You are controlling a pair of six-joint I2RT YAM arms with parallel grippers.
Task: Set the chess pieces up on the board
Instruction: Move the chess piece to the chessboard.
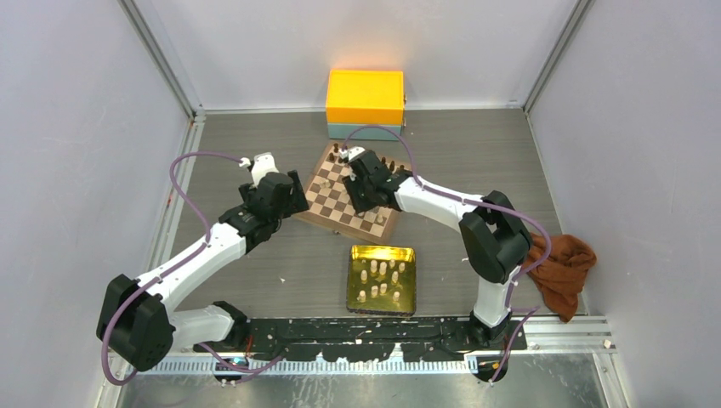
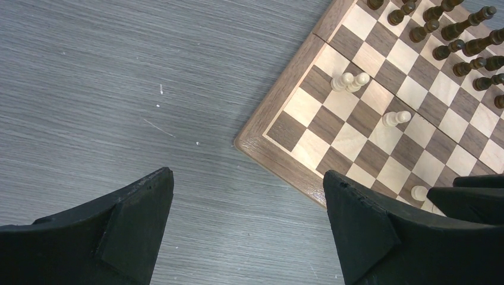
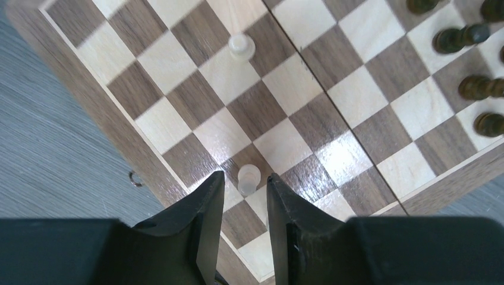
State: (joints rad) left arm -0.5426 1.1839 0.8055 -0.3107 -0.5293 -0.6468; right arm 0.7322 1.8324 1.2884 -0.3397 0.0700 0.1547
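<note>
The board [image 1: 327, 200] lies at the table's middle back, with dark pieces [image 1: 338, 153] along its far side. My right gripper [image 3: 243, 175] hangs low over the board's near edge, jaws slightly apart above a cream pawn [image 3: 249, 176] that stands on a square. Another cream pawn [image 3: 241, 46] stands further in. My left gripper [image 2: 246, 178] is wide open and empty over bare table beside the board's corner [image 2: 279, 148]. Cream pieces [image 2: 350, 81] stand on the board there. Several more cream pieces [image 1: 383, 276] lie in the tin tray.
The gold tin tray [image 1: 353, 255] sits in front of the board. A yellow box [image 1: 366, 98] stands behind the board against the back wall. A brown cloth [image 1: 561, 263] lies at the right beside the right arm. Grey walls close in both sides.
</note>
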